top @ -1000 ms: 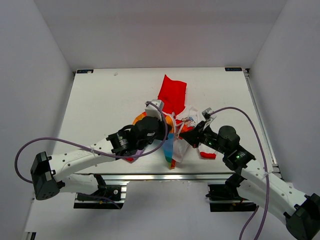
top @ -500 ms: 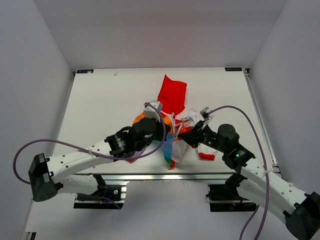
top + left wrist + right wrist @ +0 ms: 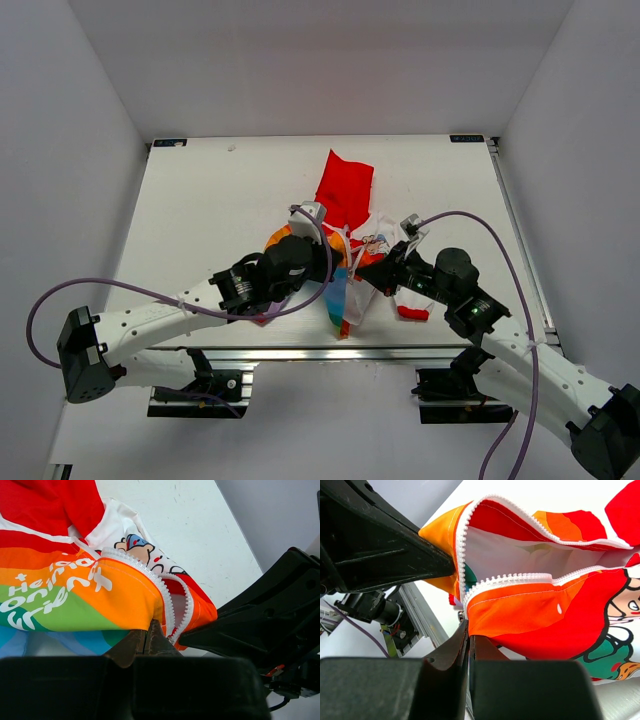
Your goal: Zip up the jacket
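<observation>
Toward the front of the white counter (image 3: 200, 190), the jacket (image 3: 338, 290) is gripped from both sides at its lower hem. The left pincer (image 3: 148, 631) is seen pressed together on the orange bottom corner of the rainbow-striped half (image 3: 75, 600), just below its white lettering. The right pincer (image 3: 468, 636) is likewise clamped on the hem of the cartoon-print half (image 3: 555, 615), with the orange-red cloth pinched at its closed tips. Between the two, the front is held open. The two rows of white zipper teeth (image 3: 515, 578) are parted and white lining is shown in the gap. The rows appear to meet only at the bottom end, though the slider cannot be made out from these angles. Seen from above, the garment is bunched between the two wrists. A red cuff (image 3: 413, 312) is laid on the counter beside the right arm. Farther back, the red hood (image 3: 345, 185) is spread flat, pointed toward the rear wall.
</observation>
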Motion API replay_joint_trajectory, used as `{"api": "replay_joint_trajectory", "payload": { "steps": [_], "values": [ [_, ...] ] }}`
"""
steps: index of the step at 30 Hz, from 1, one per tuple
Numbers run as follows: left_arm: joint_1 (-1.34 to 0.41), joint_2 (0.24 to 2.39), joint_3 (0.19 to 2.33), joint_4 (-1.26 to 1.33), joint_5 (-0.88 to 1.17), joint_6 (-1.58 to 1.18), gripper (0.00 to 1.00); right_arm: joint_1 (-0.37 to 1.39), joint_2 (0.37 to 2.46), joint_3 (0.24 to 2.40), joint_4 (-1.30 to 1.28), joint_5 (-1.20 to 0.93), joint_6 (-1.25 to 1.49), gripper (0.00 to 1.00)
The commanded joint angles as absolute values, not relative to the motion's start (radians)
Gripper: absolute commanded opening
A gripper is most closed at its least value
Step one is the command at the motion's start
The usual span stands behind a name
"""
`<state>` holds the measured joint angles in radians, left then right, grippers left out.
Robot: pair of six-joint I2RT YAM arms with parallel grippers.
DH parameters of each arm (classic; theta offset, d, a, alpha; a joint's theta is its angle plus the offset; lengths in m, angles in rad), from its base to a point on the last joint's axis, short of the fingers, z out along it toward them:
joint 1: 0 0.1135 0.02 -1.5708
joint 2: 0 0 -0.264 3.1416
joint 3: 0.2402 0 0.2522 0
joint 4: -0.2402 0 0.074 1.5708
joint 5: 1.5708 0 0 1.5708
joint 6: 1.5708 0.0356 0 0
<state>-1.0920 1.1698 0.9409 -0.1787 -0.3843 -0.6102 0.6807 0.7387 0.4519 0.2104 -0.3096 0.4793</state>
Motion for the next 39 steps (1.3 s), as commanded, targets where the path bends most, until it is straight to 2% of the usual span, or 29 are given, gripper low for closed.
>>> {"api": "replay_joint_trajectory", "payload": {
  "steps": [1,39],
  "values": [
    [-1.088,1.154,0.931,-0.152,-0.370,-0.612,0.00,0.678,0.718,0.491,0.272,-0.301,0.480,0.00],
    [-1.088,1.137,0.876,-0.106,-0.293,-0.629,0.00,0.672,0.729,0.503,0.264,-0.279,0.477,0.00]
  ]
}}
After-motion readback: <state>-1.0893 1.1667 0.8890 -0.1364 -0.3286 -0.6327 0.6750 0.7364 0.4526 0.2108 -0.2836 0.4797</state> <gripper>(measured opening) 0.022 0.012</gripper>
